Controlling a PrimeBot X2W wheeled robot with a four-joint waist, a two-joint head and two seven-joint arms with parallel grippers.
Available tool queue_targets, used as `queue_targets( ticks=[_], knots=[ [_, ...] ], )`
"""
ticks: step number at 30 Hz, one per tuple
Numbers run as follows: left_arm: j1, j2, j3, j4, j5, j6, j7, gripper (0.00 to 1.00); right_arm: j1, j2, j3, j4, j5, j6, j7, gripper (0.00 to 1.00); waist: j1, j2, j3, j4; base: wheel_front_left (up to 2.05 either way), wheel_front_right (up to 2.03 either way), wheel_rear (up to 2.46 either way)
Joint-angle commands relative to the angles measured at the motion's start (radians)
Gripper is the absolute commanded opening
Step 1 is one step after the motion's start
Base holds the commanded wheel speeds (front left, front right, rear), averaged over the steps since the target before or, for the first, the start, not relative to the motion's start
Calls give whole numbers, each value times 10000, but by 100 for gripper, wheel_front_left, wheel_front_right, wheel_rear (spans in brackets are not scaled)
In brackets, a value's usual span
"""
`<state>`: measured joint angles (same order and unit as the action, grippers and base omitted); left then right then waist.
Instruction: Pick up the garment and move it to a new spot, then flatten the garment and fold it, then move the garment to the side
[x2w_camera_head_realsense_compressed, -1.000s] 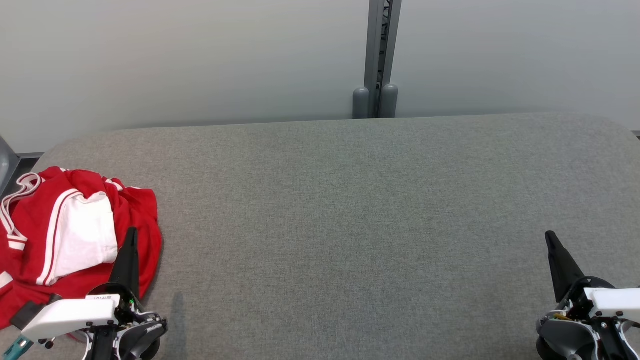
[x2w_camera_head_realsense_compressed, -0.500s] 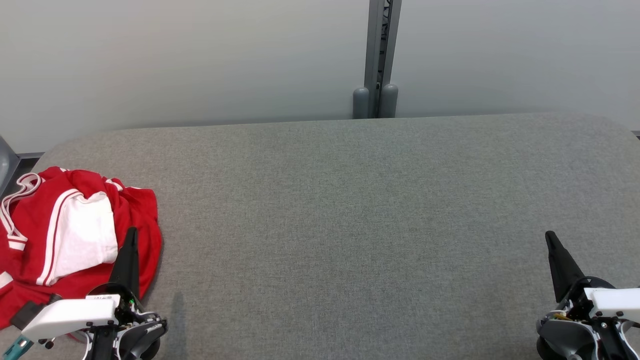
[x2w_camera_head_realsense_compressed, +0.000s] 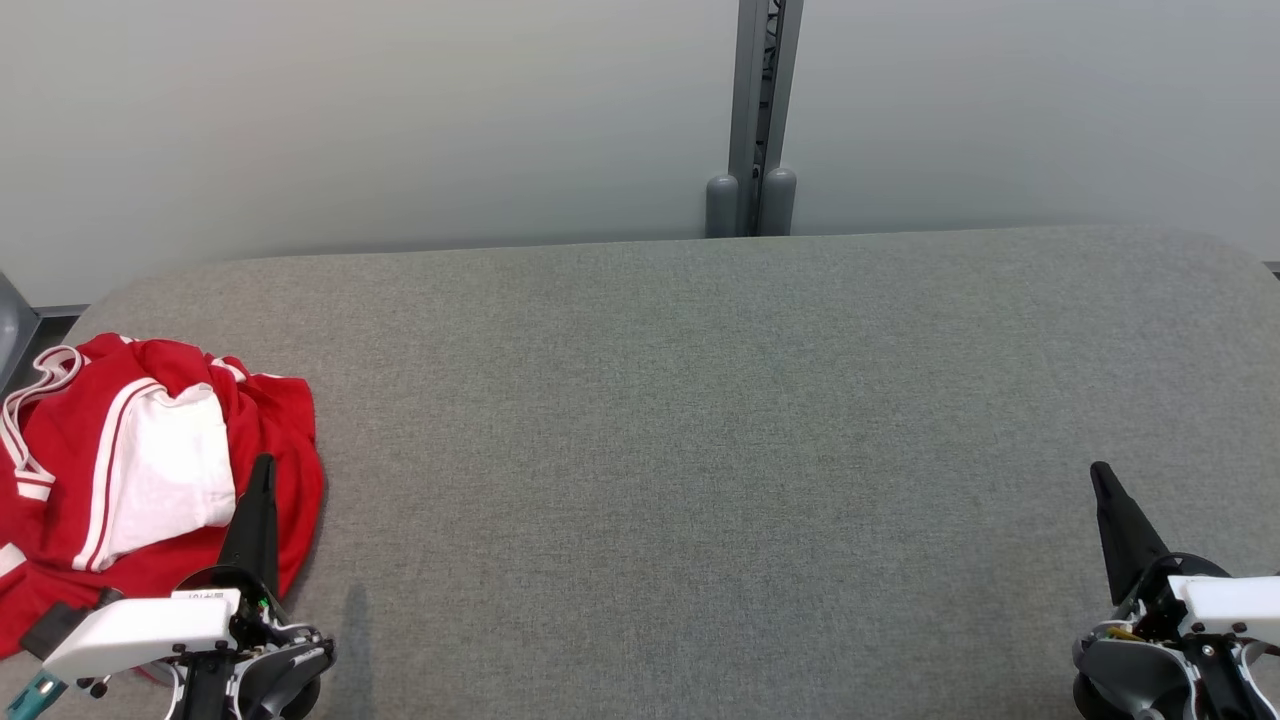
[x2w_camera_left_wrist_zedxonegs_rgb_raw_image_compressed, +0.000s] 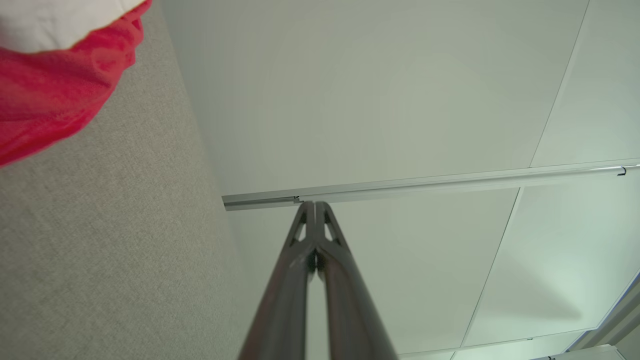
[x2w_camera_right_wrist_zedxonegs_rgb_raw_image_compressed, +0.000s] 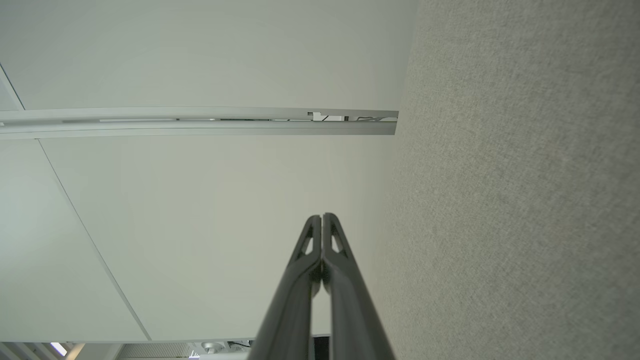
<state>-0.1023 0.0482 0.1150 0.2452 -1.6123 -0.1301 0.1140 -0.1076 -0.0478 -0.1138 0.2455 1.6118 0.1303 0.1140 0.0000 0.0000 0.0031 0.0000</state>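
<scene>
Head view, garment: the crumpled red and white fabric garment (x2w_camera_head_realsense_compressed: 150, 470) lies in a heap at the near left end of the grey fabric-covered surface (x2w_camera_head_realsense_compressed: 700, 450), with a white panel on top and white stripes along its red edges.
Head view, left end effector: the left end effector (x2w_camera_head_realsense_compressed: 262, 470) is at the lower left, clenched on nothing. Its tip is over the garment's right edge; contact with the cloth cannot be told.
Head view, right end effector: the right end effector (x2w_camera_head_realsense_compressed: 1103, 478) is at the lower right, clenched and empty, over bare surface and well apart from the garment.
Head view, background: a grey upright post (x2w_camera_head_realsense_compressed: 760, 110) stands against the pale wall at the surface's far edge.
Left wrist view: the left end effector (x2w_camera_left_wrist_zedxonegs_rgb_raw_image_compressed: 314, 206) has both dark fingers pressed tip to tip. The garment (x2w_camera_left_wrist_zedxonegs_rgb_raw_image_compressed: 50, 95) is in the upper left corner on the surface (x2w_camera_left_wrist_zedxonegs_rgb_raw_image_compressed: 100, 250).
Right wrist view: the right end effector (x2w_camera_right_wrist_zedxonegs_rgb_raw_image_compressed: 322, 218) has its fingers closed together with nothing between them. The surface (x2w_camera_right_wrist_zedxonegs_rgb_raw_image_compressed: 525, 200) is to the right.
</scene>
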Motion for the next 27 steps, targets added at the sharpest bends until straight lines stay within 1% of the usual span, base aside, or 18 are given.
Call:
queue_targets(
  ticks=[1, 18, 19, 23, 27],
  knots=[
    [-135, 25, 22, 0, -12, -40, 24, 0, -44, -41, 2, 23, 24, 8, 10, 0, 0, 0, 0, 0, 0, 0, 0],
    [-135, 25, 20, 0, -12, -40, 25, 0, -44, -41, 2, 23, 24, 8, 10, 0, 0, 0, 0, 0, 0, 0, 0],
    [0, 0, 0, 0, 0, 0, -1, 100, 0, 0, 0, -1, 0, 0, 0, 100, 0, 0, 0, 0, 0, 0, 0],
    [267, -81, -58, 237, -13, 8, -43, 100, 217, 111, 34, 199, 6, -11, -31, 100, 0, 0, 0, 1, 0, 0, 0],
    [238, -73, -261, 139, -57, 23, -250, 100, 245, 102, 162, 3, 49, -10, -242, 100, 0, 0, 0, 10, 0, 0, 0]
  ],
)
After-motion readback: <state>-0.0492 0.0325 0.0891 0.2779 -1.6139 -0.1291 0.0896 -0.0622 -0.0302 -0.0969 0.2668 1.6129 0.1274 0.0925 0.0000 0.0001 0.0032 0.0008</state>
